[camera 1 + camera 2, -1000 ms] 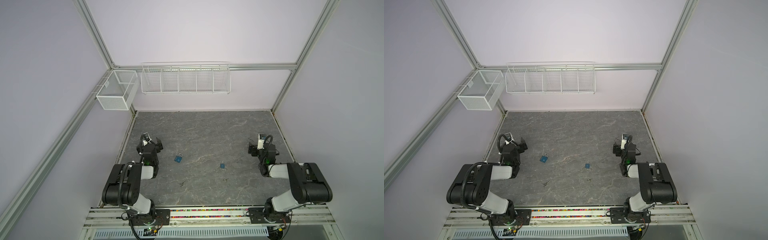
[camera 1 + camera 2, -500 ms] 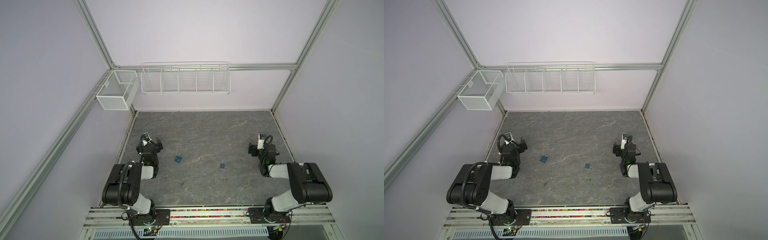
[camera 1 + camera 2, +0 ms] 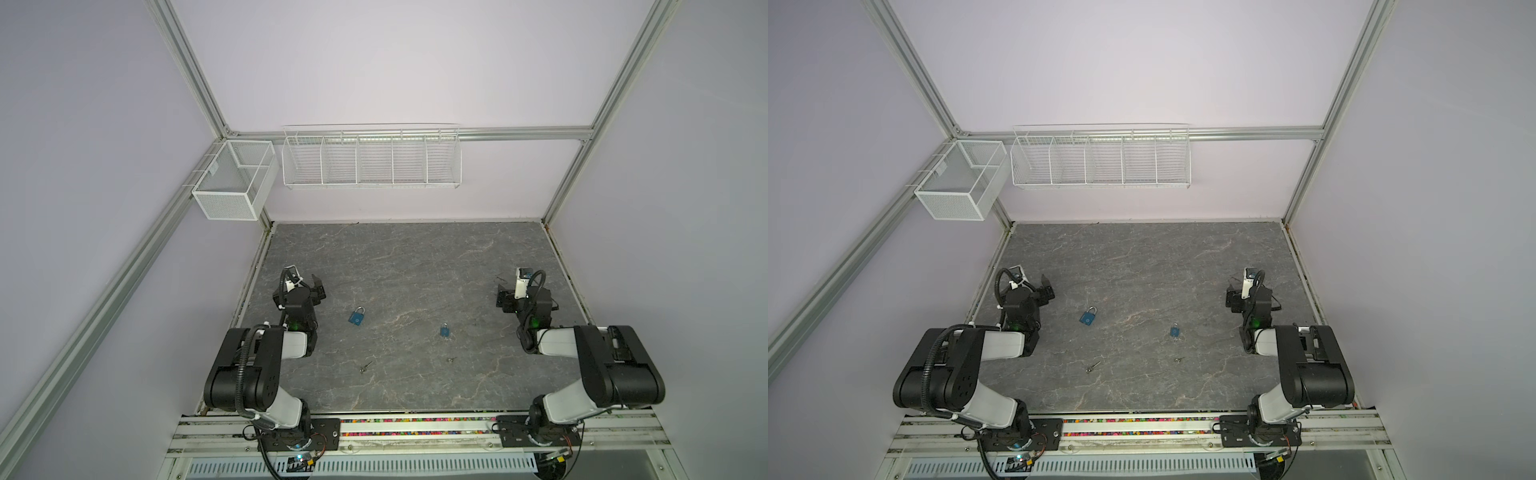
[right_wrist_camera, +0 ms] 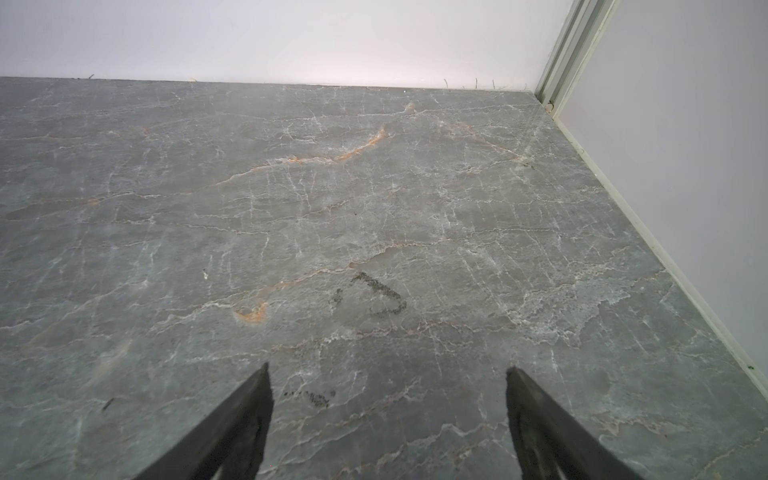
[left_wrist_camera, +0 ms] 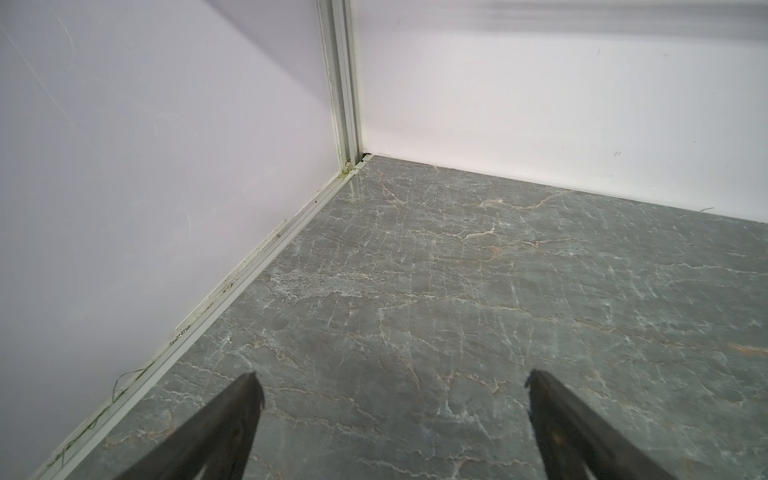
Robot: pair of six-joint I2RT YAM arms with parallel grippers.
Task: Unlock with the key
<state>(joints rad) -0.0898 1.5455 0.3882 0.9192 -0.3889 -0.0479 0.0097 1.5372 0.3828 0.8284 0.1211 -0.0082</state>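
Two blue padlocks lie on the grey marbled table (image 3: 407,257), both seen in both top views: a larger padlock (image 3: 357,316) (image 3: 1088,317) left of centre and a smaller padlock (image 3: 444,331) (image 3: 1175,331) to its right. In front of each lies a small metal key, a left key (image 3: 366,365) (image 3: 1093,366) and a right key (image 3: 451,359) (image 3: 1179,359). My left gripper (image 3: 306,284) (image 5: 390,374) hangs above the table near the left wall, open and empty. Over by the right wall my right gripper (image 3: 516,296) (image 4: 387,368) also stands open with nothing in it. Neither wrist view shows a lock or a key.
A white mesh box (image 3: 232,183) hangs on the left frame. A white wire rack (image 3: 371,160) is fixed to the back wall, above the table. Aluminium posts (image 5: 343,83) mark the corners. Dark smudges (image 4: 374,293) mark the tabletop ahead of the right gripper.
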